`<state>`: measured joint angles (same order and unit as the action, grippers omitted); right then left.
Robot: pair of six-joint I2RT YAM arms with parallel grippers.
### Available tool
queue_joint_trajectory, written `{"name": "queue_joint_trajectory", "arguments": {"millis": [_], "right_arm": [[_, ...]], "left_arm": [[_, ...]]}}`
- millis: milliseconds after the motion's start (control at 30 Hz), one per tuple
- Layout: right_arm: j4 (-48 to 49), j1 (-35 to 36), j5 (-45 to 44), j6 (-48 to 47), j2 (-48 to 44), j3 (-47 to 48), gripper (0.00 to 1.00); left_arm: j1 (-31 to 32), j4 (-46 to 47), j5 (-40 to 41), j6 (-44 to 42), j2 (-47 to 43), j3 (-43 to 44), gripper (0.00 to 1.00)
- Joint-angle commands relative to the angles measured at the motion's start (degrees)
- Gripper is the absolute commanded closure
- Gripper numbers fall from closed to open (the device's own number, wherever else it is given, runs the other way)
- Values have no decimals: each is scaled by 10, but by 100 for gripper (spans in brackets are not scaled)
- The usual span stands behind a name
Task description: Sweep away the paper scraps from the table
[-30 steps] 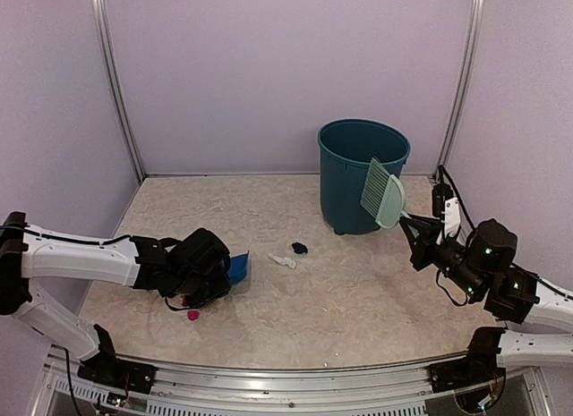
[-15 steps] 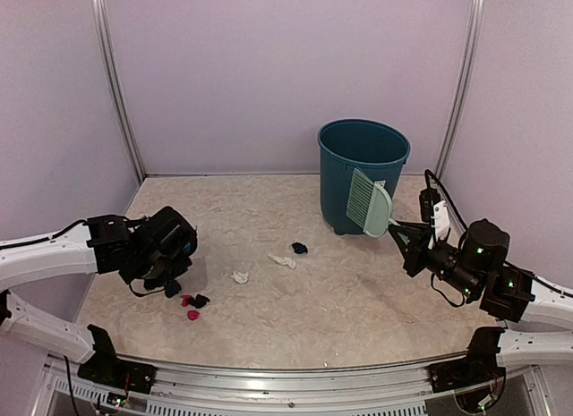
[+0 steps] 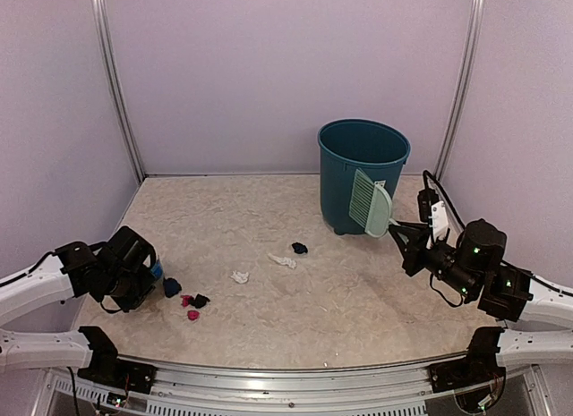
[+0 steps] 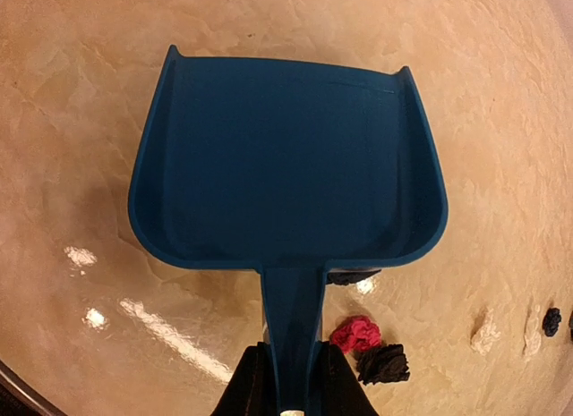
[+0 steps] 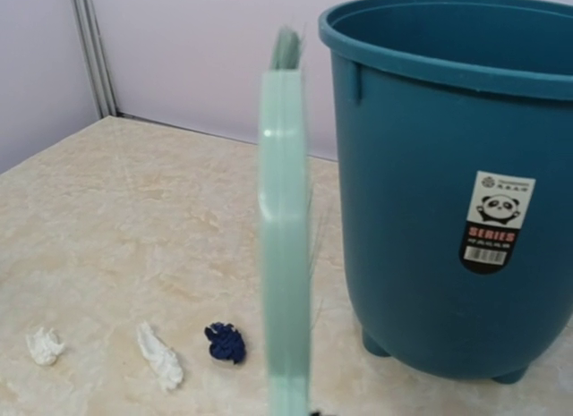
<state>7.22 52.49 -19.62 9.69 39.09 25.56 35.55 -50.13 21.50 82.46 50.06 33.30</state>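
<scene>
Left claw point(image 4: 288, 386) and dustpan point(image 4: 286, 165) pulled back leftward.

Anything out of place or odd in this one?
Only the paper scraps lie scattered on the table, a cluster by the blue dustpan, which is empty. The teal bin stands upright; nothing looks damaged.

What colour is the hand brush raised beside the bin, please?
Pale green; the plastic hand brush shows best in the top external view.
</scene>
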Motion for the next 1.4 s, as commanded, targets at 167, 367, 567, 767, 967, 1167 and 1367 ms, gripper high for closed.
{"name": "queue_joint_trajectory", "arguments": {"millis": [167, 367, 567, 767, 967, 1167, 1367], "right_arm": [[22, 1, -21, -2, -11, -2, 100], [16, 1, -27, 1, -24, -4, 100], [19, 2, -19, 0, -28, -8, 100], [43, 1, 57, -12, -4, -4, 100], [71, 2, 152, 7, 81, 34, 100], [116, 23, 250, 76, 244, 113, 100], [116, 77, 242, 101, 427, 243, 100]], "left_arm": [[86, 105, -114, 52, 50, 24, 100], [178, 215, -146, 86, 125, 58, 100], [181, 285, -145, -38, 202, 128, 100], [184, 176, 11, -184, 225, 236, 100], [184, 123, 107, -253, 178, 247, 100], [184, 62, 233, -267, 114, 234, 100], [183, 13, 295, -261, 79, 217, 100]]}}
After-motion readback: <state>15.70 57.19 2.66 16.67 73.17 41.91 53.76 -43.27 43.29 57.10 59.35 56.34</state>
